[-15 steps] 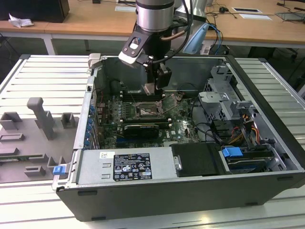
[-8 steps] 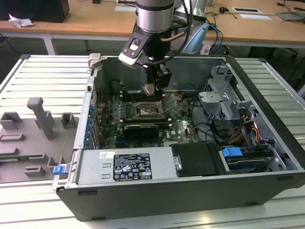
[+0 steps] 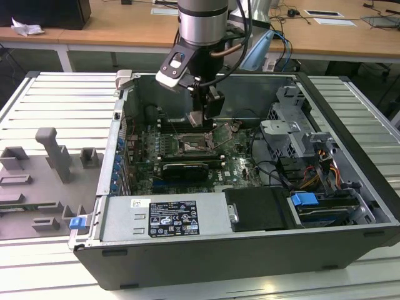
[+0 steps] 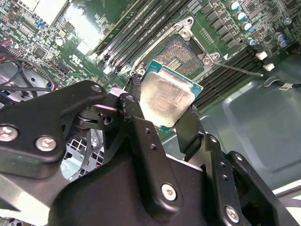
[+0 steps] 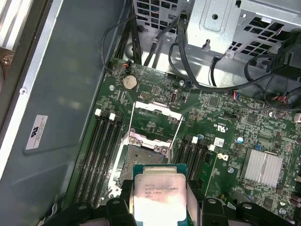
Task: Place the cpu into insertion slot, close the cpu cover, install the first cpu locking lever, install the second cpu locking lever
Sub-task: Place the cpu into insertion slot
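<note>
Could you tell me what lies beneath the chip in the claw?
Below the square silvery cpu, gripped by the black claw, lies the open dark square insertion slot; the chip covers part of it.

I had the arm point(image 3: 201, 25) reaching straight down, its gripper point(image 3: 199, 116) mostly open, fingers point(image 4: 141, 127) pinching the cpu point(image 4: 167, 96) by opposite edges.

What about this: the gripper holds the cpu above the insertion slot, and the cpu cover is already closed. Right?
Not quite. The gripper holds the cpu above the insertion slot, but the cpu cover stands open, hinged back off the slot, as the first wrist view shows.
</note>
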Available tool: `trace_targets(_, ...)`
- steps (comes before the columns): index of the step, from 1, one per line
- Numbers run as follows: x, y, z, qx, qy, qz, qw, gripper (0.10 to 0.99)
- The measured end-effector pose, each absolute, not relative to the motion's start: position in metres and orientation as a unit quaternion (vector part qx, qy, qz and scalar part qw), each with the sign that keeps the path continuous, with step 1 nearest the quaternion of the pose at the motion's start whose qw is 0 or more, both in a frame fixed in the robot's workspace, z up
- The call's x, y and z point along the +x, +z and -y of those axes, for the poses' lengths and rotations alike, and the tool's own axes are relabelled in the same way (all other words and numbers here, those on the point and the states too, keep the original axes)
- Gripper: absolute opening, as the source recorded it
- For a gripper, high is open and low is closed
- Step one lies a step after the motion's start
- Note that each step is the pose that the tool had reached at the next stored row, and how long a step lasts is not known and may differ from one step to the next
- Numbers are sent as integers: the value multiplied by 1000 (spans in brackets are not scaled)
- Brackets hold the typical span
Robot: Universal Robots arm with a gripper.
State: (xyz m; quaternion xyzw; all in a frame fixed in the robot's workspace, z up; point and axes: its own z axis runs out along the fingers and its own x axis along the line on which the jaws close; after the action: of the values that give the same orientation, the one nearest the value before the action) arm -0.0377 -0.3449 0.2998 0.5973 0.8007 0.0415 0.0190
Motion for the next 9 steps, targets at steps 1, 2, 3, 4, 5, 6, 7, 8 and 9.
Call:
trace_targets(1,-38,300,345,597,42,-801,19,533)
trace_targets(2,-38,299,345,597,42,-801,19,533)
trace_targets(3,-38,299,345,597,41,-801,19,533)
trace_targets(4,-38,299,345,597,41,-801,19,533)
trace_targets(5,-38,298,345,597,41,-801,19,533)
trace_targets(6,-38,298,345,597,41,-801,19,533)
trace_targets(7,-38,298,345,597,42,-801,19,533)
trace_targets(8,-38,298,345,597,42,-801,19,533)
trace_targets(9,-38,297,345,597,42,-801,19,533)
